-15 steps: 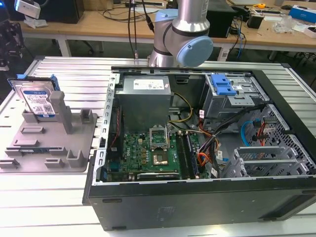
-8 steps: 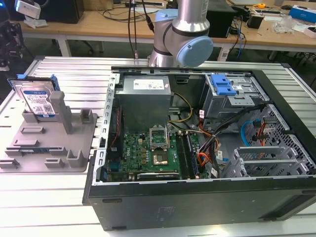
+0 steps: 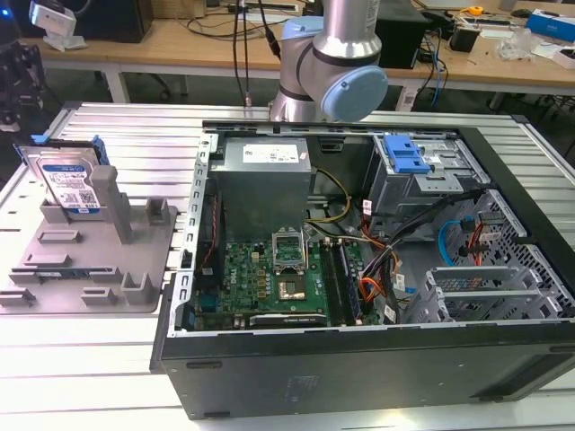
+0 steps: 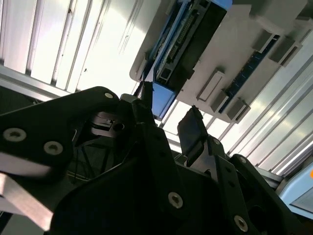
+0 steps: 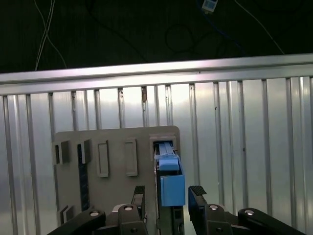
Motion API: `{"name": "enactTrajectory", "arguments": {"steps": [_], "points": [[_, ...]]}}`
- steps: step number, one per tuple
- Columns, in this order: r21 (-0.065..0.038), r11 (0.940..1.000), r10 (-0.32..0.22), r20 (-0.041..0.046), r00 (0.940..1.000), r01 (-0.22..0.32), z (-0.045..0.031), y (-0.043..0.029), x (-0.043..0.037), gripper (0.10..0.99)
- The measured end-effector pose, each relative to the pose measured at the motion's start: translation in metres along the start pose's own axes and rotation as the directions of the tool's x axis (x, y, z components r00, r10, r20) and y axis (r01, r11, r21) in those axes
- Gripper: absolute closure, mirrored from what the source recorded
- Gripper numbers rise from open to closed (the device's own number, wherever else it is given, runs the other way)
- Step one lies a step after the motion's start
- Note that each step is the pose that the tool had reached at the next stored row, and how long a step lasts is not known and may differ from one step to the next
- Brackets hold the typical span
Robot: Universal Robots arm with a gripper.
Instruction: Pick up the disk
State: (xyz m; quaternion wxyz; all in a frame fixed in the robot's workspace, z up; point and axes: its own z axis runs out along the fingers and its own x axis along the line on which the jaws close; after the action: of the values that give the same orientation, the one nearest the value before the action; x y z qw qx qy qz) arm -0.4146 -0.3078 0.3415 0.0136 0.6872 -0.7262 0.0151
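**Open fingers lined up over the standing disk**

The disk [image 3: 70, 182] stands on edge in a slot of the grey holder [image 3: 135, 260]. The holder sits on the slatted metal desk [image 3: 117, 126] beside the open computer case [image 3: 359, 377]. Propped like this, both broad faces of the disk are bare. That looks like the holder's purpose, since a drive lying flat would give the pads only thin edges to close on.

In the first wrist view the fingers [image 5: 197, 195] are released and spread wide, with nothing in them. The disk's blue-railed upper edge [image 5: 171, 182] lies ahead of the fingertips, roughly midway between the two pads and clear of both. Its long faces run parallel to the pads, so the wrist seems to be turned to match the slot. Closing from here would bring flat rubber against flat metal rather than against a corner.

In the second wrist view the disk [image 4: 188, 36] is again beyond the fingers [image 4: 191, 128], in line with the gap between them. It does not appear to be down between the pads. I judge the grasp as aligned but not yet made, and the disk rests wholly in its holder [image 4: 244, 73].
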Motion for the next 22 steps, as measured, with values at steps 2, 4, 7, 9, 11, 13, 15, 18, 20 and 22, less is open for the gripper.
{"name": "enactTrajectory", "arguments": {"steps": [2, 4, 7, 9, 11, 13, 15, 18, 20, 22], "points": [[0.000, 1.0000, -0.002, 0.0000, 1.0000, 0.002, 0.0013, 0.0000, -0.0005, 0.604], [0.000, 1.0000, -0.005, 0.0000, 1.0000, 0.005, 0.0044, 0.0001, -0.0016, 0.604], [0.000, 1.0000, -0.009, 0.0000, 1.0000, 0.009, 0.0083, 0.0001, -0.0019, 0.604], [0.000, 0.9999, -0.012, 0.0000, 0.9999, 0.012, 0.0098, 0.0001, -0.0020, 0.604], [0.001, 0.9998, -0.018, 0.0001, 0.9998, 0.018, 0.0122, 0.0001, -0.0021, 0.604], [0.001, 0.9997, -0.023, 0.0000, 0.9997, 0.023, 0.0143, 0.0001, -0.0021, 0.604], [0.001, 0.9996, -0.028, 0.0001, 0.9996, 0.028, 0.0160, 0.0001, -0.0022, 0.604], [0.001, 0.9994, -0.034, 0.0000, 0.9994, 0.034, 0.0185, 0.0001, -0.0024, 0.604], [0.002, 0.9993, -0.038, 0.0001, 0.9993, 0.038, 0.0202, 0.0002, -0.0025, 0.604], [0.002, 0.9991, -0.042, 0.0001, 0.9991, 0.042, 0.0219, 0.0002, -0.0026, 0.604]]}}
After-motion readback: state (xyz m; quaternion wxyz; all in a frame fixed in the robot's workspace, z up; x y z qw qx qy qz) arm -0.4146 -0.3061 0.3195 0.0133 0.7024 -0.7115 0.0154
